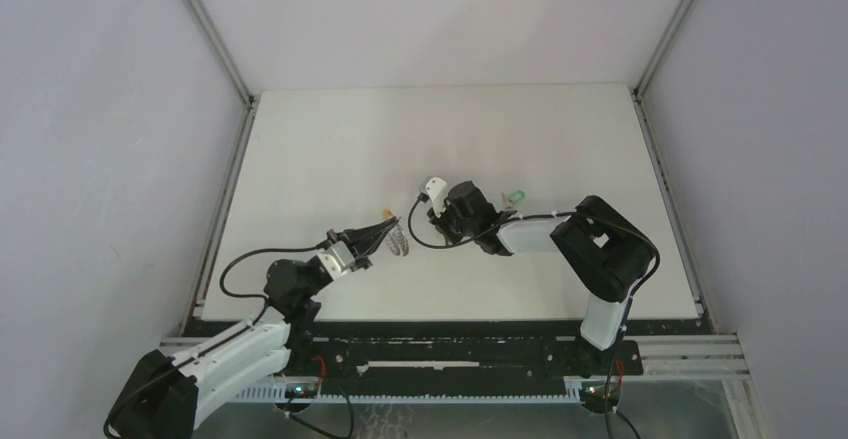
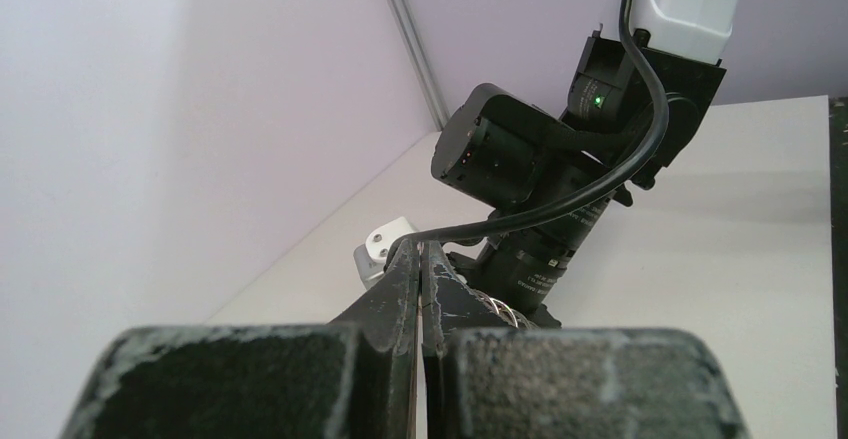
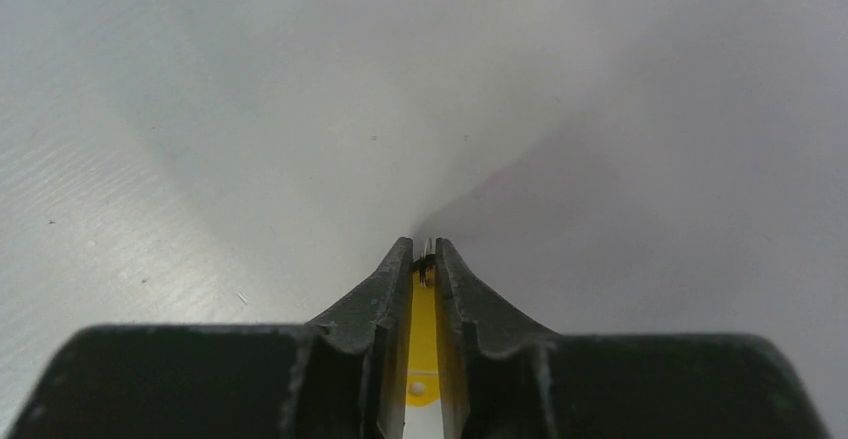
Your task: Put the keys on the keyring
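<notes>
My left gripper (image 1: 392, 227) (image 2: 421, 249) is shut on the keyring (image 1: 399, 242), just left of the table's middle. The ring's silver coils (image 2: 505, 309) show just right of its right finger. The right arm's wrist (image 1: 465, 214) hangs low over the table, a little to the right of that spot. In the right wrist view my right gripper (image 3: 423, 249) has its jaws a narrow gap apart. The orange key's yellow-orange head (image 3: 422, 329), with a small hole, shows through that gap, and a bit of metal ring sits at the fingertips. The green key (image 1: 516, 197) lies on the table behind the right forearm.
The white table (image 1: 330, 149) has metal frame posts at its back corners (image 1: 245, 94) and grey walls on both sides. The right arm's black wrist body (image 2: 520, 159) and cable (image 2: 640, 149) stand directly in front of my left fingers.
</notes>
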